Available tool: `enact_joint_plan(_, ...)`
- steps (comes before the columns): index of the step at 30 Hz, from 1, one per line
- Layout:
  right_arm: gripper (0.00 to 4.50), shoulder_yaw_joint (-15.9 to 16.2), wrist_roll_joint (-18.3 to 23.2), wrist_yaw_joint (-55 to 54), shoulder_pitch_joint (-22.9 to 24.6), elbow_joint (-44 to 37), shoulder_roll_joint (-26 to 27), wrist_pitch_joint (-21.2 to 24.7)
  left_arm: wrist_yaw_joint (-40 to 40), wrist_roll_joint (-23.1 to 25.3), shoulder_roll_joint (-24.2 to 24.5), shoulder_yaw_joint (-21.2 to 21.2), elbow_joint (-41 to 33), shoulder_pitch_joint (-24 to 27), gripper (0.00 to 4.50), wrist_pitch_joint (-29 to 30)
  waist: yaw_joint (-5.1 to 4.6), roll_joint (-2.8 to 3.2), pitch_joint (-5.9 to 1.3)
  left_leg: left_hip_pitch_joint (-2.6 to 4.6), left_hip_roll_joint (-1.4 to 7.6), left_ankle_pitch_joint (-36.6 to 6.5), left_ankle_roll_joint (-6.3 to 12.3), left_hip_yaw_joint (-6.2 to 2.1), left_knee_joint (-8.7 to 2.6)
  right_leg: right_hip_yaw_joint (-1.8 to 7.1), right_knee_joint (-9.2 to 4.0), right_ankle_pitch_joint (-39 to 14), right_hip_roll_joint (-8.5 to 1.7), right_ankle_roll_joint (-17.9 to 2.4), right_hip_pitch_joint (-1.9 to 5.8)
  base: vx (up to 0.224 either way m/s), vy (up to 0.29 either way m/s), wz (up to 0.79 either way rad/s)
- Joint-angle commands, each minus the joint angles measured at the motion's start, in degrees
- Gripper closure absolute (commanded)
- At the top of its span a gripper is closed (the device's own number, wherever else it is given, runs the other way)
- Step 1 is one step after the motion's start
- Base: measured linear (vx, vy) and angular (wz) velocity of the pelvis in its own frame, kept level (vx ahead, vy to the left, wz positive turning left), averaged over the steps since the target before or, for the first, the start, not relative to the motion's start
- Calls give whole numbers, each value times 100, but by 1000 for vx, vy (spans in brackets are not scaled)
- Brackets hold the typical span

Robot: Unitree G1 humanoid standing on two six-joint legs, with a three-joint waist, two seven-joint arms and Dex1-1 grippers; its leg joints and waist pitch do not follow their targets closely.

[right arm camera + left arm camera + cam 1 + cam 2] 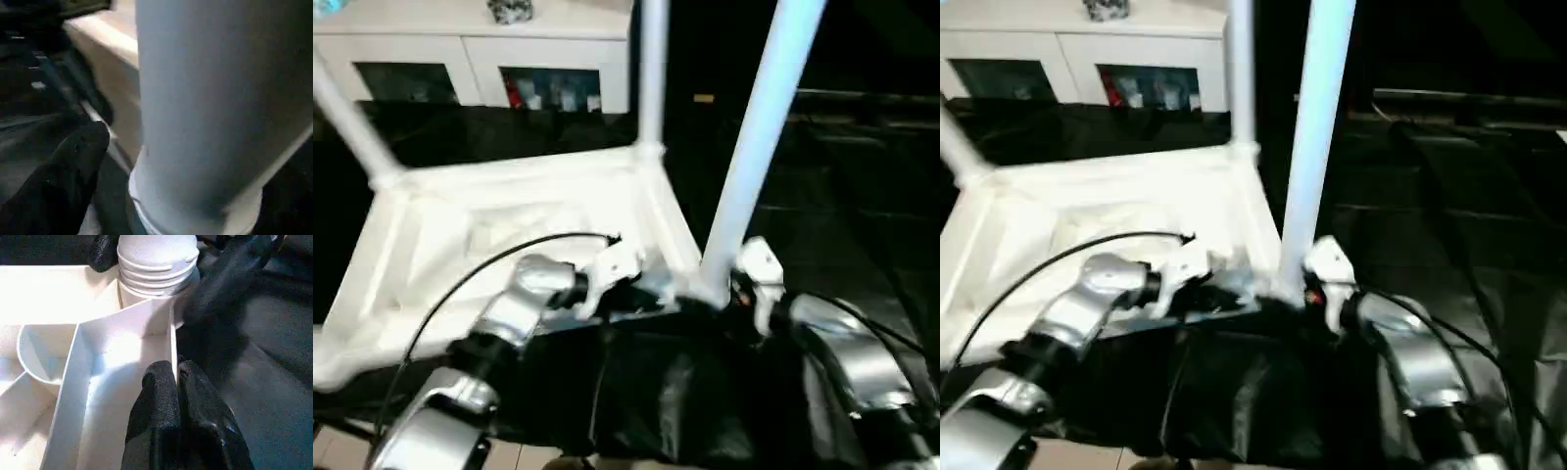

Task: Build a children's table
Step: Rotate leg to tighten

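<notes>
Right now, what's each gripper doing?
Left gripper: shut on the table top's rim.
Right gripper: beside the near leg, open.

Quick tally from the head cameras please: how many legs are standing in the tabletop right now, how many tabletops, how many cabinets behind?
Legs standing in the upturned tabletop: 3 (near right, far right, far left)
Tabletops: 1
Cabinets: 1
Total: 5
</notes>
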Motion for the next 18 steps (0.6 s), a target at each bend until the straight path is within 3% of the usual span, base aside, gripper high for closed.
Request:
enact_joint_plan(1, 13, 180, 162, 384, 31, -242, -101, 69, -320, -63, -28, -190, -111, 45, 450, -59, 5, -63, -343, 136, 448, -977, 545, -202, -334, 296, -379, -96, -543, -1411, 208, 0, 0, 0)
enact_joint_plan(4, 48, 248, 242, 669, 94, -348, -241, 127, -507, -55, 111, -196, -107, 39, 450, -95, 22, -63, -340, 137, 453, -1017, 475, -204, -341, 304, -392, -299, -557, -1393, 206, 0, 0, 0)
enact_joint_plan(9, 85, 336, 359, 998, 160, -532, -405, 249, -876, -155, 311, -258, -161, 50, 450, -65, 50, -71, -361, 126, 441, -875, 505, -205, -321, 301, -364, -121, -561, -1407, 213, 0, 0, 0)
enact_joint_plan(18, 159, 471, 315, 1005, 214, -582, -350, 285, -848, -180, 312, -208, -142, 59, 450, -66, 80, -73, -353, 133, 440, -858, 496, -200, -314, 299, -365, -178, -554, -1408, 194, 0, 0, 0)
